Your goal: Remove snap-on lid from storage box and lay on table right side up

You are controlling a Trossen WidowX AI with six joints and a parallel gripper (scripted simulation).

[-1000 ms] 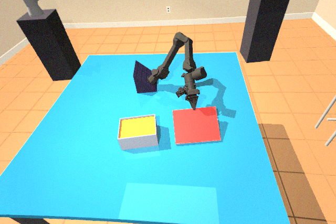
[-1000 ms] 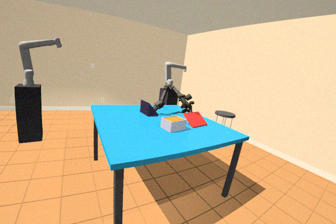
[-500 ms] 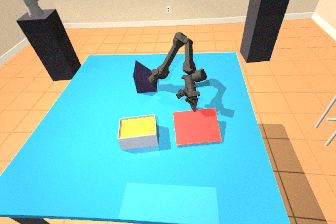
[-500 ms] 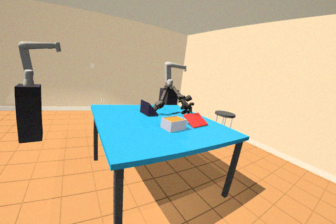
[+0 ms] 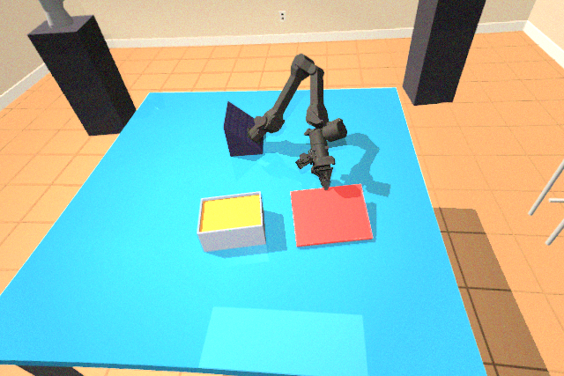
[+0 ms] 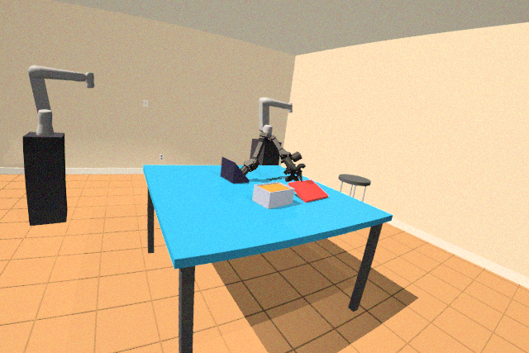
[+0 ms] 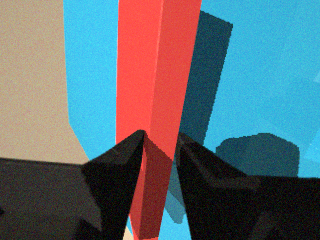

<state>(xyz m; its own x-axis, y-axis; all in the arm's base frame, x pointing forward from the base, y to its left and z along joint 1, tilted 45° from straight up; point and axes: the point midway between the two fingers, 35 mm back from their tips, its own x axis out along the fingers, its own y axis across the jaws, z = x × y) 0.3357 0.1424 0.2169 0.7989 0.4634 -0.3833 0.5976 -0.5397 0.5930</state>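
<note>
The red lid (image 5: 331, 217) (image 6: 308, 191) (image 7: 165, 75) is off the box, to the right of it in the top view. It is tilted, with its edge at the gripper raised above the table and its far edge low; whether that far edge touches the table I cannot tell. My gripper (image 5: 326, 188) (image 6: 301, 179) (image 7: 161, 137) is shut on the lid's raised edge. The storage box (image 5: 233, 238) (image 6: 279, 198) has light grey walls and stands upright and open on the blue table (image 5: 150, 290) (image 6: 239, 229), with a yellow-orange inside showing.
A dark wedge-shaped block (image 5: 241, 135) (image 6: 232, 173) stands by the arm's base behind the box. Two grey arms on black pedestals (image 5: 84, 76) (image 5: 444, 44) stand beyond the table. A stool (image 6: 355, 179) stands beside the table.
</note>
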